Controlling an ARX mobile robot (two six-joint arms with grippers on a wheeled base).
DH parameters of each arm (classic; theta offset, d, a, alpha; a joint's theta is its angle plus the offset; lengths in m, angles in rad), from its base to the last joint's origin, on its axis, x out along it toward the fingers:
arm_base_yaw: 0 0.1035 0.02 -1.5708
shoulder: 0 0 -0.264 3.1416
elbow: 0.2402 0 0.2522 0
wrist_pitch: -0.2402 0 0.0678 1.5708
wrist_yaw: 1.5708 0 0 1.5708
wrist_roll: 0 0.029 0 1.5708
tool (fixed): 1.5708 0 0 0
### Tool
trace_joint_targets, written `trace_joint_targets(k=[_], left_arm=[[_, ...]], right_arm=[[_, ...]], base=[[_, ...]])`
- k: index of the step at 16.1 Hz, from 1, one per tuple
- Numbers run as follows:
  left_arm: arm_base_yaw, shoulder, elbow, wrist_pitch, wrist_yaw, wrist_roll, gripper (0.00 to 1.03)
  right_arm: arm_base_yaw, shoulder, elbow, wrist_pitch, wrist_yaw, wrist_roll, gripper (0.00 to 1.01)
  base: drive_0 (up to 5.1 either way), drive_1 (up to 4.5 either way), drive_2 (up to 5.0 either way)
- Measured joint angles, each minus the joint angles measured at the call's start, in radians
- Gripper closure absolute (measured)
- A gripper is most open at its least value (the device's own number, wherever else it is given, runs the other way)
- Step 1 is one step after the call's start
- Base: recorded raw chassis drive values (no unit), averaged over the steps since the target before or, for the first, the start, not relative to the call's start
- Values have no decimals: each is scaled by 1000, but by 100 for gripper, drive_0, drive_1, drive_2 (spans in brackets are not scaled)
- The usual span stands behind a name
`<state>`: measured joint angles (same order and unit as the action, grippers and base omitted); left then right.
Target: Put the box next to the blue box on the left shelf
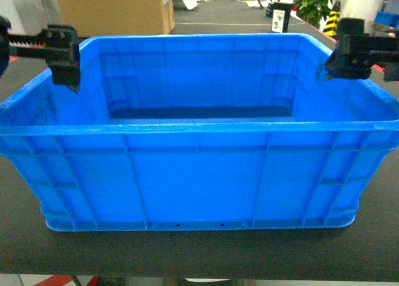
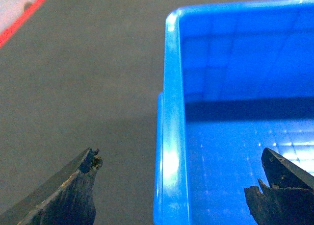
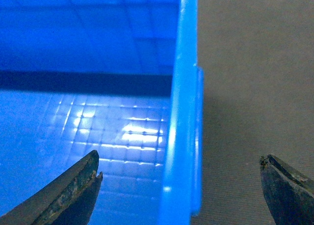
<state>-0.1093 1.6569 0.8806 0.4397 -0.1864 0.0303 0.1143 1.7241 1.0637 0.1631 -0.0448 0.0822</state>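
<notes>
On the dark grey desk (image 1: 199,255) directly ahead of the robot sits the bright-blue plastic crate (image 1: 199,174), empty, with ribbed side walls and a thick rolled rim. Its long axis runs left to right across the head view, so each short end wall faces one arm. The left shelf does not appear in any view; part of the other blue box shows at the top-right edge of the head view.

Left hand (image 2: 179,186): spread wide. In the left wrist view, one finger hangs outside the left end wall over the desk and the other hangs over the grid-embossed floor, with the rim between them. No contact with the rim is visible.

Right hand (image 3: 179,186): spread wide, mirrored on the right end wall. One finger is over the crate floor, the other over the desk outside, and the rim is centred between them.

Both hands stand at about the same distance from their walls; neither is clearly nearer. The crate lies below and between the hands. Judged from this layout, the next move requires both hands to descend squarely and close on the opposite rims together, since uneven closure could tilt the crate.
</notes>
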Motion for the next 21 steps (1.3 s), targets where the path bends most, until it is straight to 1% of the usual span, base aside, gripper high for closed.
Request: trace_joint_targets(k=[1,2,4,7,8,9,10,12,13,14,15,16,17,18,19,20,21], left_arm=[[2,18,1,-12,0,-10,5],[3,34,2,-27,2,-31,5],[5,35,5,-31,-5,-42,5],[8,43,11,-35,-5,-60,5],[8,48,11,-42,-5,-63,5],[8,52,11,-49,-5,-66,9],[8,52,15,-66,-5,-76,16],[9,51,22,-85,-5,-81,31],[13,51,27,-106,-4,-88,40],[13,51,31,-113,-3,-99,53],[13,51,36,-126,-3,-103,62],[13,51,37,-130,2,-106,74],[11,42,31,-121,-6,-101,83],[11,34,13,-93,-11,-97,84],[8,23,-11,-61,-13,-83,84],[1,8,-43,-14,-14,-75,85],[-5,-10,-75,31,-14,-71,86]], right_arm=[[8,17,4,1,0,2,3],[15,31,5,-6,0,5,3],[16,32,6,-14,-4,18,3],[16,38,5,-14,-14,23,3],[16,41,5,-14,-13,24,5],[16,42,3,-16,-14,24,16],[16,42,3,-18,-20,24,23],[16,42,3,-29,-21,23,38],[16,42,3,-32,-16,22,47],[12,42,3,-38,-14,22,60],[9,42,3,-38,-12,22,69],[10,41,3,-40,-5,22,78],[10,31,-13,-21,-4,26,78],[14,16,-35,3,-6,29,78],[17,2,-56,19,-8,32,78],[17,-20,-88,53,-11,40,79],[18,-45,-117,79,-10,42,79]], base=[[0,0,0],[0,0,0],[0,0,0],[0,0,0],[0,0,0],[0,0,0],[0,0,0],[0,0,0],[0,0,0],[0,0,0],[0,0,0],[0,0,0],[0,0,0],[0,0,0],[0,0,0],[0,0,0],[0,0,0]])
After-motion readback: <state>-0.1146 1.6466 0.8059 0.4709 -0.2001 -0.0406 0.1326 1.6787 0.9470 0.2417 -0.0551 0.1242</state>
